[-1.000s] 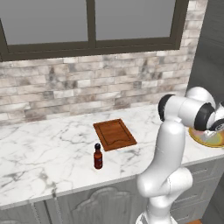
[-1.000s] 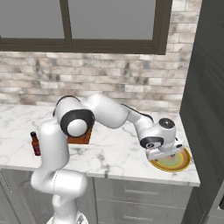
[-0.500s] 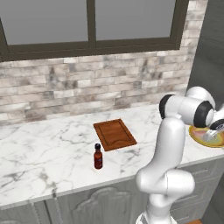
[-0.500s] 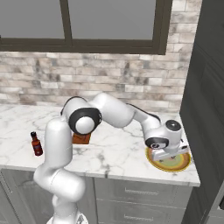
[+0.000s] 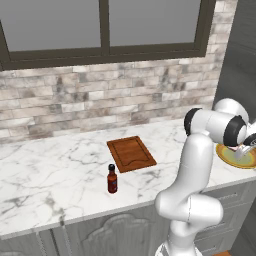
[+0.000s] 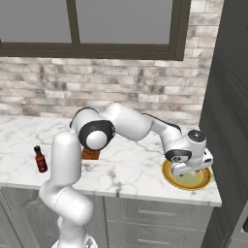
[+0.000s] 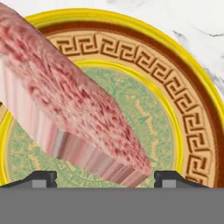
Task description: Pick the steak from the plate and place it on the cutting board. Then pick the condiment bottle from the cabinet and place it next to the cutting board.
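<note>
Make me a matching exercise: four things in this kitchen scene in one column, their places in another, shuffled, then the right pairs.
Things:
1. steak
2. plate
3. cutting board
4. condiment bottle

Places:
A. standing upright on the counter, in front of the board and apart from it
B. tipped up above the plate, between the finger tips in the hand view
C. at the right end of the marble counter, under the gripper
D. flat on the counter below the window, nothing on it

Pairs: 1-B, 2-C, 3-D, 4-A
</note>
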{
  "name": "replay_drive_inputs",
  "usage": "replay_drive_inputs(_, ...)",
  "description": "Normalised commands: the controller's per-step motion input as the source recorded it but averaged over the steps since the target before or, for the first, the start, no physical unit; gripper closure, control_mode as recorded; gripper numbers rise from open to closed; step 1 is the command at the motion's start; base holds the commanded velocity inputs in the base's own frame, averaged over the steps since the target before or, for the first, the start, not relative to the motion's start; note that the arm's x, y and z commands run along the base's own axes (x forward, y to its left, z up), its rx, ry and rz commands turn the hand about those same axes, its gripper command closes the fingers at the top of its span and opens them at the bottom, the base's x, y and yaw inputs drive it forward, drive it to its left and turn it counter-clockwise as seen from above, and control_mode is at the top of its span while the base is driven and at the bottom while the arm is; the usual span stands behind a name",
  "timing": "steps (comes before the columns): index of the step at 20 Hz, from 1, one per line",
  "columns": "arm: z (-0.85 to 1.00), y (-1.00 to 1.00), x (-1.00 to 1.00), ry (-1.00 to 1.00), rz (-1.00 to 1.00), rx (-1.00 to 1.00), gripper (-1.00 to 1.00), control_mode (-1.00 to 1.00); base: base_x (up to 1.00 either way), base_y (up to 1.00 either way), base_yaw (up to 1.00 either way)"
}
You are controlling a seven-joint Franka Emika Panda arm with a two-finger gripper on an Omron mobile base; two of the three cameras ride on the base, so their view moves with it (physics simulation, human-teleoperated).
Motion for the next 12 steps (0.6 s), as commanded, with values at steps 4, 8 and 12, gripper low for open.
replay_drive_inputs(4, 0.03, 0.00, 0.00, 0.00, -0.03, 0.00, -1.00, -1.00, 0.00, 0.00, 0.00)
replay_drive_inputs(8, 0.03, 0.00, 0.00, 0.00, -0.03, 0.00, -1.00, -1.00, 0.00, 0.00, 0.00)
replay_drive_inputs(12, 0.00, 0.02, 0.00, 0.00, -0.01, 0.00, -1.00, -1.00, 0.00, 0.00, 0.00)
